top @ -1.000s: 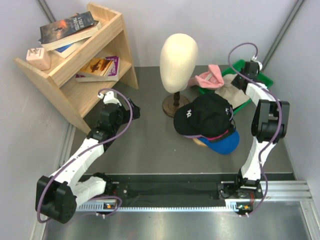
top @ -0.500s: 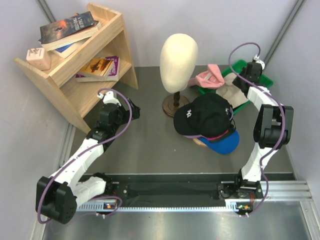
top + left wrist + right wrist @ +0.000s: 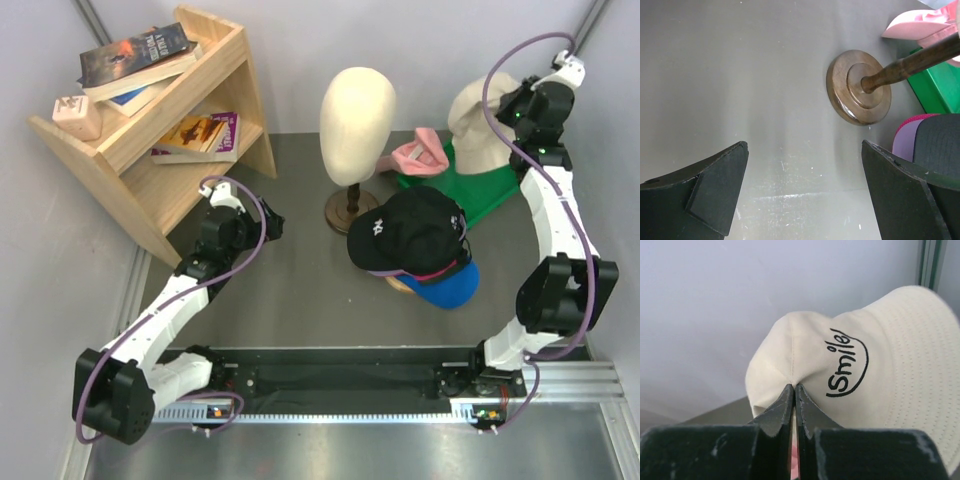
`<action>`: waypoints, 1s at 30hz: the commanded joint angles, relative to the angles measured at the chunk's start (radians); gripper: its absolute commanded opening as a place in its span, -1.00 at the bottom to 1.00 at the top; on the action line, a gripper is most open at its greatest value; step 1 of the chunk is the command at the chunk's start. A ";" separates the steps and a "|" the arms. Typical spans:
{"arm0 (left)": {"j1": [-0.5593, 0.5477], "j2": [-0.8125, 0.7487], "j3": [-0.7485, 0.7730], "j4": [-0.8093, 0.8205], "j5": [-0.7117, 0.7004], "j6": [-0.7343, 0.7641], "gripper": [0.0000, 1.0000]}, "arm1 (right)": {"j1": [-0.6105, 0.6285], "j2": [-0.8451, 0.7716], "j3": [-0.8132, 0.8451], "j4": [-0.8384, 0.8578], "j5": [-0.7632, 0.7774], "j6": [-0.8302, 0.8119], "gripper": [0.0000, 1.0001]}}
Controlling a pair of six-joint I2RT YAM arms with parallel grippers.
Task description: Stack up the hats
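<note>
My right gripper (image 3: 522, 112) is shut on the cream bucket hat (image 3: 483, 120) and holds it in the air above the green bin (image 3: 470, 195); in the right wrist view the jaws pinch the fabric (image 3: 794, 386) beside its "Smile" logo (image 3: 847, 362). A black cap with a white logo (image 3: 410, 230) tops a stack with a magenta edge and a blue cap (image 3: 450, 285) beneath. A light pink cap (image 3: 420, 155) lies at the bin's left edge. My left gripper (image 3: 262, 222) is open and empty over bare table (image 3: 805, 165).
A cream mannequin head (image 3: 357, 115) stands on a wooden stand, whose round base (image 3: 859, 86) shows in the left wrist view. A wooden shelf with books (image 3: 160, 110) stands at the back left. Grey walls close the back and sides.
My right gripper has lifted the cream bucket hat out of the green bin, up and toward the back right. The left arm has not moved.
</note>
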 commanded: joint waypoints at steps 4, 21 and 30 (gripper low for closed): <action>0.006 0.005 0.043 0.082 0.056 0.022 0.98 | -0.004 -0.114 0.027 0.061 -0.022 -0.013 -1.00; 0.008 0.011 0.082 0.167 0.157 0.021 0.98 | 0.026 -0.416 0.023 0.085 -0.183 0.068 -1.00; 0.005 0.024 0.266 0.341 0.328 0.044 0.94 | 0.169 -0.433 0.039 0.165 -0.296 0.156 -1.00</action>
